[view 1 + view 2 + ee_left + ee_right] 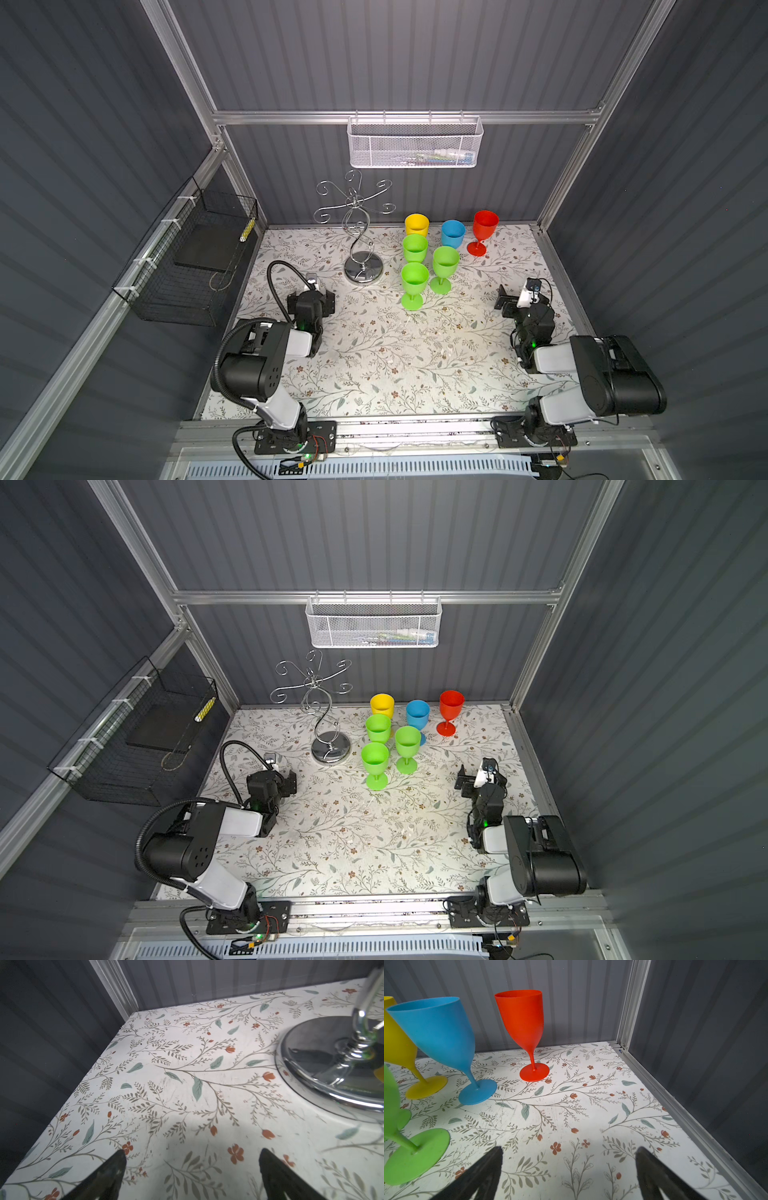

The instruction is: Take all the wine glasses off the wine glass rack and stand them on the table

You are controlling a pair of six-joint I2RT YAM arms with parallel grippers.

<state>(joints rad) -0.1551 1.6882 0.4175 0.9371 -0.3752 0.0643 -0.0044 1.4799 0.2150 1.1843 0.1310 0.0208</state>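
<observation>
Chrome gleams at eleven o'clock on the floral table (395,365): the wine glass rack (363,269) stands upright there, its round mirrored base flat on the surface and its S-stem rising to the curled arms. Off its three o'clock side comes the colour, every glass upright on its own foot on the tabletop and clear of the rack. Along the back wall run the yellow glass (416,224), the blue glass (452,233) and the red glass (484,232), the red one farthest out toward one o'clock. Closer in sits the green trio: the back green glass (414,247) just in front of the yellow, the right green glass (446,262) before the blue, and the front green glass (414,280) nearest the arms. Over at nine o'clock the left gripper (192,1153) sits low, near the rack's base at its seven o'clock side, fingers spread wide over bare pattern, gripping nothing. At three o'clock the right gripper (569,1149) is likewise splayed and empty, facing the back corner with the red, blue and yellow glasses ahead of it. High at twelve o'clock the white mesh basket (415,145) hangs on the rear rail; something pale lies inside, though the mesh blurs it too much to name. At ten o'clock the black wire basket (187,257) clings to the side wall.
</observation>
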